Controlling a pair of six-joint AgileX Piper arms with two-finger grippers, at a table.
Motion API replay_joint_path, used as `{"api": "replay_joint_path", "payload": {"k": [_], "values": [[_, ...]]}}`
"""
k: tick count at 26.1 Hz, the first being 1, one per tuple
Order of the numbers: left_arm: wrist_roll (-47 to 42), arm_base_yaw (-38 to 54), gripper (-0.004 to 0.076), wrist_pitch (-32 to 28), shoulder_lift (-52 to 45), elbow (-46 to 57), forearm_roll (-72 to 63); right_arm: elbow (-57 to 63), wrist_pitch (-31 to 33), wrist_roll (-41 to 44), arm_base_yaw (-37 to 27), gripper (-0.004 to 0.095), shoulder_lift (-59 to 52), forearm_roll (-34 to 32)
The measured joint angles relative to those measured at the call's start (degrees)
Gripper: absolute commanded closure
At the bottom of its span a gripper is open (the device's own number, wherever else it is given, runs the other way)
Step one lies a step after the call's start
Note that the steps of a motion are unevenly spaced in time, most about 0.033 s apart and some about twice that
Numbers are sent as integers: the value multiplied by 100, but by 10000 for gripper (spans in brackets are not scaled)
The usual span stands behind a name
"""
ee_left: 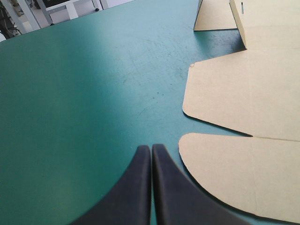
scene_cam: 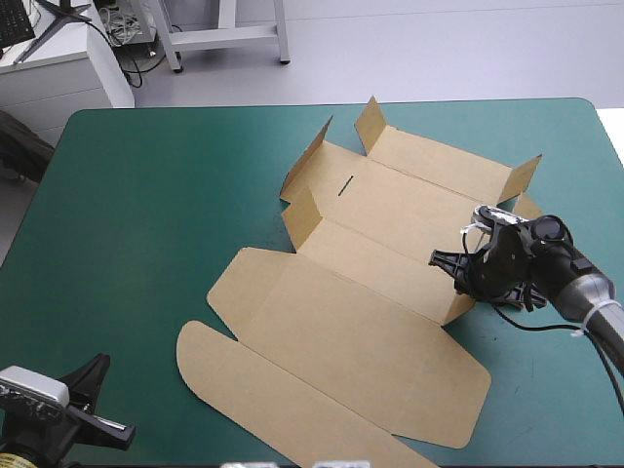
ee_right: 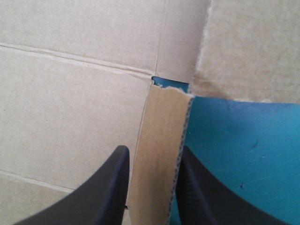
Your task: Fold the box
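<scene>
Your box (scene_cam: 361,322) is lying mid-table on the teal-green cover (scene_cam: 146,195), mostly flat, with its lid panels spreading toward the near edge and a few short flaps standing up along the far side. At its right side, your right gripper (ee_right: 152,152) is closing on a narrow side flap (ee_right: 164,136), which is standing between the two black fingers with one moving in from each side. Your left gripper (ee_left: 151,147) is hovering near the table's near-left corner with its fingers together, holding nothing and staying a short way left of the rounded lid tab (ee_left: 234,178) without touching it. That is leaving the sheet with nothing pinning it down, so I judge that any pull on the flap is risking dragging the whole board across the cover instead of bending it at the crease. The corner where the flap meets the base (ee_right: 169,87) is looking ragged, so a hard or twisting lift is likely to tear it further. A loose hold could also let the flap slide out and drop flat again.
</scene>
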Motion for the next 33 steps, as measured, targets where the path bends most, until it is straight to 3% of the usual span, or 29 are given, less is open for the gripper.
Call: {"api": "replay_joint_path", "payload": {"k": [5, 7, 9, 10, 16, 23, 33], "values": [[0, 0, 734, 0, 0, 0, 0, 0, 77, -30, 0, 622, 260, 23], [0, 0, 734, 0, 0, 0, 0, 0, 92, -260, 0, 720, 520, 73], [0, 0, 734, 0, 0, 0, 0, -13, 61, -430, 0, 901, 654, 178], [0, 0, 734, 0, 0, 0, 0, -27, 46, -465, 0, 927, 674, 207], [0, 0, 734, 0, 0, 0, 0, -47, -94, -1012, -7, 927, 691, 183], [0, 0, 734, 0, 0, 0, 0, -824, -64, -2543, -7, 927, 983, 193], [0, 0, 734, 0, 0, 0, 0, -3481, 1125, -5033, -7, 927, 2464, 140]]}}
